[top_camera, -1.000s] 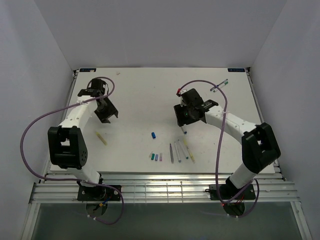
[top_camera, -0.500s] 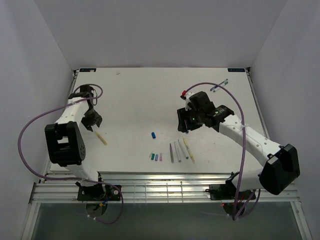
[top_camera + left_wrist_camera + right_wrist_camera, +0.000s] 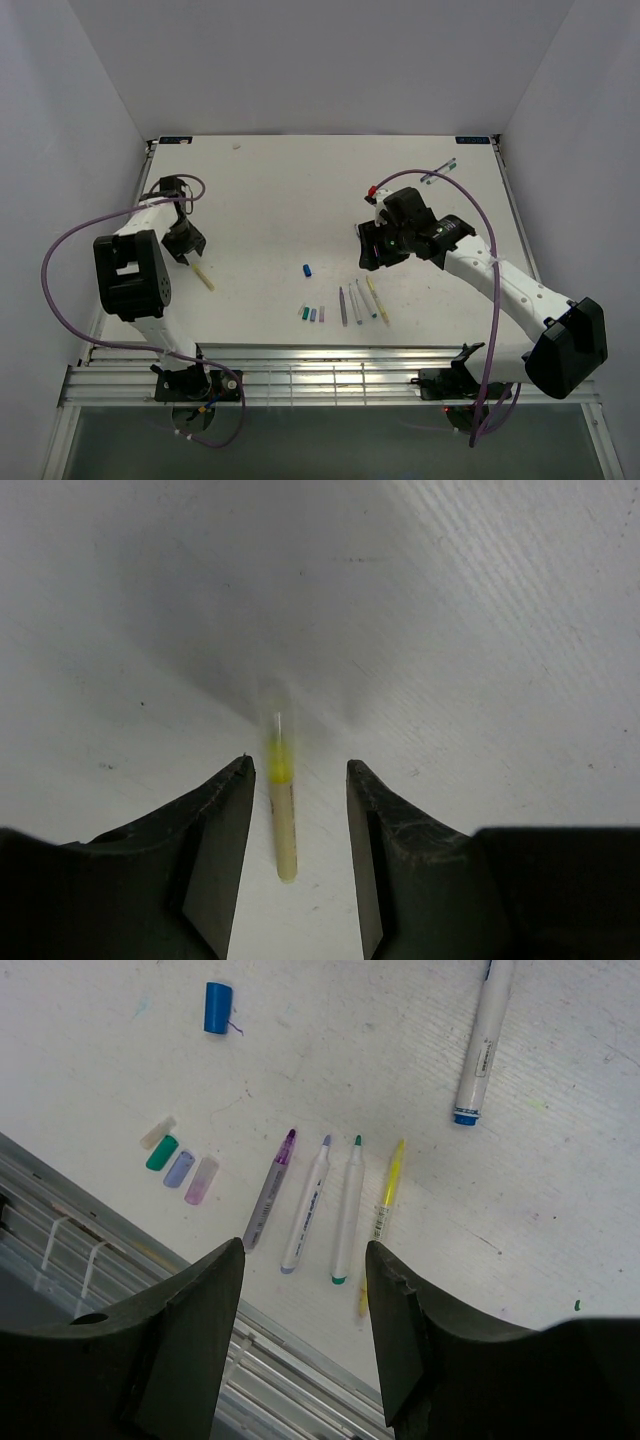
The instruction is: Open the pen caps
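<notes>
A white table [image 3: 270,190] was enclosed by plain white walls [image 3: 330,60], with both arms reaching out over it.

Toward the left edge, the left gripper [image 3: 186,243] was seen with its jaws standing apart and nothing clamped. In the left wrist view, the yellow pen [image 3: 283,825] was found lying flat on the table in the gap of that gripper [image 3: 298,770], roughly parallel to the jaws and touching neither of them. Its cream barrel lay nearest the camera, a bright yellow band came next, and the far end was too blurred to be made out. From above, the same pen [image 3: 203,277] was seen just beside the gripper, on its near side. Whether the jaws were resting on the table could not be told.

On the right half, the right gripper [image 3: 375,252] was likewise held open and empty. Past it [image 3: 305,1250] in the wrist view, four pens [image 3: 307,1205] were laid side by side in a row, with purple, blue, green and yellow tips. Beside them, four caps [image 3: 179,1168] were lined up close together: pale, green, bluish and purple. A lone blue cap [image 3: 217,1007] lay apart from that line, and a blue-ended pen [image 3: 480,1050] lay separately at the upper right of that view. From above, the row of pens [image 3: 360,300] and the caps [image 3: 312,313] were seen near the front edge, well apart from the left gripper.
</notes>
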You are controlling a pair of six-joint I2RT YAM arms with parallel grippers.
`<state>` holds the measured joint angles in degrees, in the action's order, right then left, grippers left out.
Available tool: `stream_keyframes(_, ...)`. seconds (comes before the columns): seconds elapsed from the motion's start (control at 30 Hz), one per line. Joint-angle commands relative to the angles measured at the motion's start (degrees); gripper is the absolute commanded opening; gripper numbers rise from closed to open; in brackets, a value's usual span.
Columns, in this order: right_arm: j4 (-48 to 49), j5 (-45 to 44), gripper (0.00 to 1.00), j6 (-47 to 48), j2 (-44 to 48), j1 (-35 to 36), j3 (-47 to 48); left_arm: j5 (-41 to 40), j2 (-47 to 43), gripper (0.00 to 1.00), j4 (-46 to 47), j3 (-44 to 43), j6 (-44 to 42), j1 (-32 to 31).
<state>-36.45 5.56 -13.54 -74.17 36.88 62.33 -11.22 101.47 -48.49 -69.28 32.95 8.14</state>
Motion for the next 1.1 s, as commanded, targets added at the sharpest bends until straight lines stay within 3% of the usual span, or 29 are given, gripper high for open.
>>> stream_keyframes(0.0,-0.3,-0.2,0.58,-0.3,1.4,0.1,0.2,0.6,0.8,0.53,2.1,-0.9,-0.5,0.6)
stream_keyframes(0.63,-0.2,-0.9,0.58,-0.2,0.9,0.0,0.3,-1.2,3.1,0.48,3.8,1.5,-1.1,2.1)
stream_keyframes(0.83,-0.6,-1.0,0.58,-0.3,1.2,0.0,0.4,-0.8,4.1,0.34,4.7,2.0,-1.4,2.1)
stream_keyframes(1.07,-1.8,-1.8,0.58,-0.3,1.6,0.0,1.6,0.6,3.2,0.03,4.8,1.3,-1.7,2.1)
